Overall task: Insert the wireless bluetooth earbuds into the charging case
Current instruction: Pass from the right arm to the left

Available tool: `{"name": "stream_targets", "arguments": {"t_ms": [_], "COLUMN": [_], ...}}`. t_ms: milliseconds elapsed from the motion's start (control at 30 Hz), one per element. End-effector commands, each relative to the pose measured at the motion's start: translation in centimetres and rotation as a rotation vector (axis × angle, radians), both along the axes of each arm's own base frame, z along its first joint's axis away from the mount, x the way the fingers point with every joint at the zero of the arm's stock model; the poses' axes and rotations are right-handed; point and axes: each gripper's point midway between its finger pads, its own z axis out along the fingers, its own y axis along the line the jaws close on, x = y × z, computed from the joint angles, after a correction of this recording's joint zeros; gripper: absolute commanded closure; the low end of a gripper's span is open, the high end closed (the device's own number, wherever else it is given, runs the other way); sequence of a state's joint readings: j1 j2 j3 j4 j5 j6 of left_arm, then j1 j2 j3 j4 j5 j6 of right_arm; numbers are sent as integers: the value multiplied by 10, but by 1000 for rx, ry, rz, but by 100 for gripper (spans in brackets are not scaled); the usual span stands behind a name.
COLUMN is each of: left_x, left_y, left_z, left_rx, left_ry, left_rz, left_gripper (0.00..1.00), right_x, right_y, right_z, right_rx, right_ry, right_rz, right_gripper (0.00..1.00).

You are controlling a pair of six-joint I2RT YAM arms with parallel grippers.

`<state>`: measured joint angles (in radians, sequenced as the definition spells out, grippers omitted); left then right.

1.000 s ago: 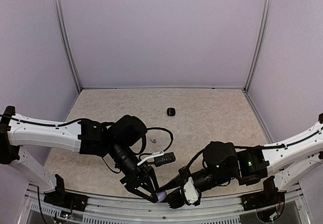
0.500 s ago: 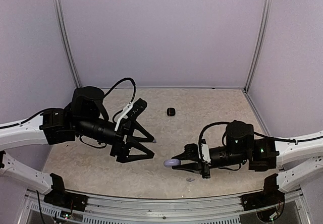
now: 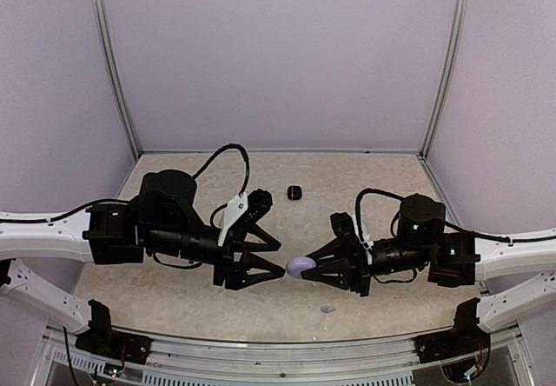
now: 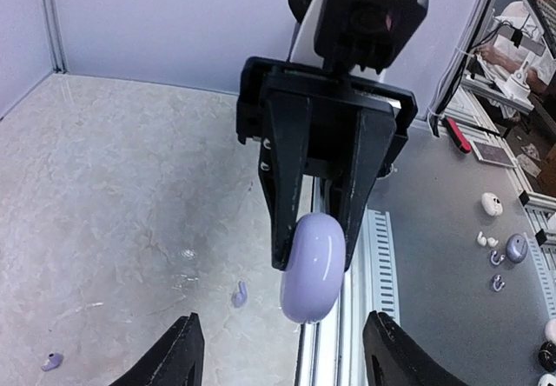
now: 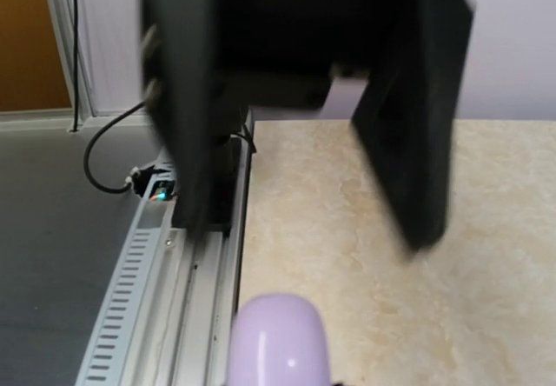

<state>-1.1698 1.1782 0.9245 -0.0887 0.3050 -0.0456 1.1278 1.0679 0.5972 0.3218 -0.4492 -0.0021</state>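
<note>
I count 2 claws: my left claw (image 3: 281, 260) and my right claw (image 3: 311, 268). There is 1 lavender charging case (image 3: 299, 267). On the table (image 3: 382, 177) lie 2 earbuds: 1 lavender earbud (image 4: 239, 295) and 1 more lavender earbud (image 4: 52, 362). Toward its back edge sits 1 small black object (image 3: 295, 193).

On your beige tabletop (image 3: 373, 177): a small black object (image 3: 295, 193) toward the back, one lavender earbud (image 3: 327, 309) near the front edge, a second earbud (image 4: 52, 362) farther in.
</note>
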Motion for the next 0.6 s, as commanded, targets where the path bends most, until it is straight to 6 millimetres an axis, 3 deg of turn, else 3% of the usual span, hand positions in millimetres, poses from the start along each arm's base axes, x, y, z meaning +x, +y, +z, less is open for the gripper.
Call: {"name": "stream_targets", "arguments": {"t_ms": [0, 167, 333, 567], "left_x": [-4, -12, -14, -15], "left_y": [-18, -27, -32, -35], "left_z": [-3, -12, -7, -8], "left_rx": [8, 5, -27, -27], "left_ry": [-56, -47, -57, -57], "left_rz": [-13, -42, -55, -69], "left_gripper": [40, 45, 54, 70], "right_x": [2, 6, 7, 7], "right_y": [4, 5, 7, 6], "right_z": [11, 8, 5, 5], "right_rx": [36, 29, 21, 21], "right_ry": [29, 33, 37, 42], "right_rz": [3, -15, -15, -19], "right_gripper": [92, 92, 92, 91]}}
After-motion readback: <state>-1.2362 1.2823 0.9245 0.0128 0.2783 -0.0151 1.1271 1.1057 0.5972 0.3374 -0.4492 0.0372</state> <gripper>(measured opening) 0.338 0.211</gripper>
